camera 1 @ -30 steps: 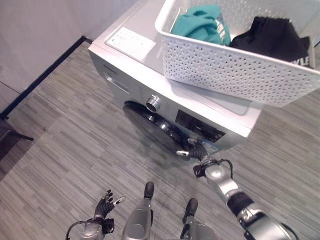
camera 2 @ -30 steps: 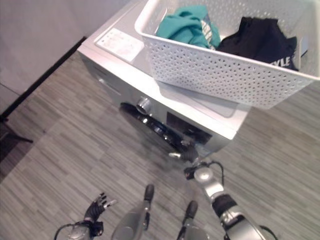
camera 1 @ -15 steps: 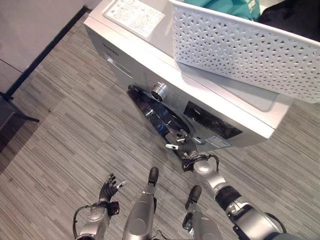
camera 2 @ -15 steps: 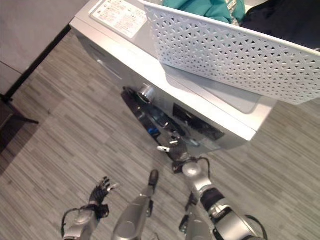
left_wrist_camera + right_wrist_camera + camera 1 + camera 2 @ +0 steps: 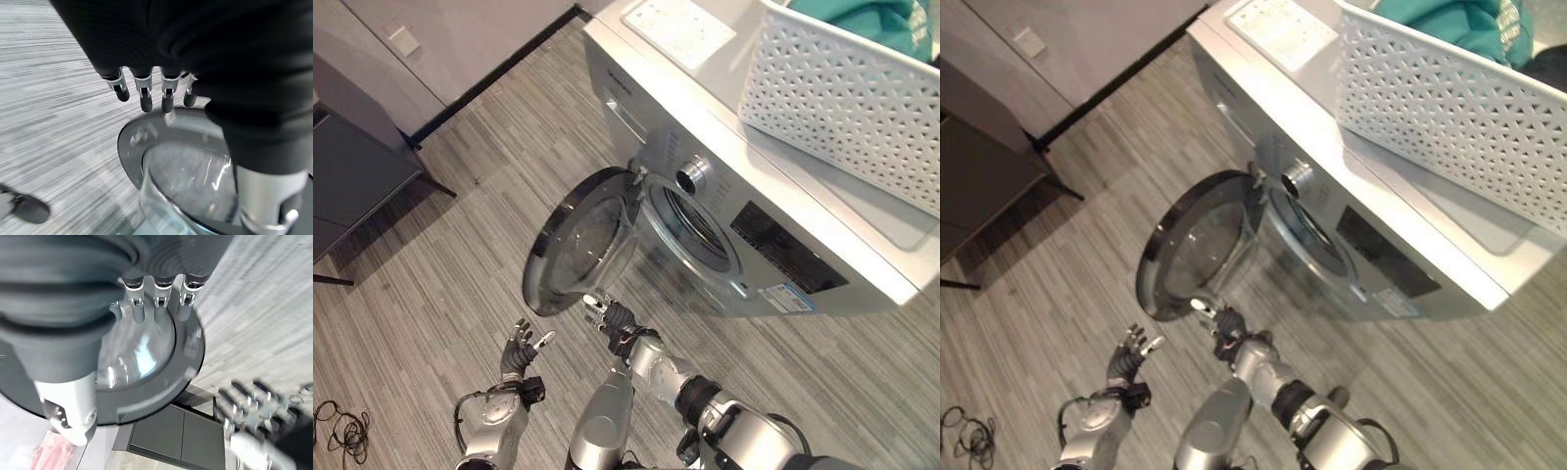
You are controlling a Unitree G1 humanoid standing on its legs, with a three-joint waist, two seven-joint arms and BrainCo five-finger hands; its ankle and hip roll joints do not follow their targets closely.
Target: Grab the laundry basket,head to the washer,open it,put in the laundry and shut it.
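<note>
While atop washer (image 5: 803, 211), basket (image 5: 847, 108) with laundry (image 5: 862, 20)

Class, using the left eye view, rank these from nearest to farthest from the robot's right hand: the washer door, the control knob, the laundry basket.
Measured from the right hand:
1. Washer door, swung open, its lower rim just beside the hand.
2. Control knob, on the washer's front panel, above the drum opening.
3. Laundry basket, on top of the washer, farthest up and to the right.

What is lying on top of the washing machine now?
A white laundry basket stands on the washing machine, holding teal clothing. The basket's floor is covered, so anything beneath the clothing cannot be seen.
</note>
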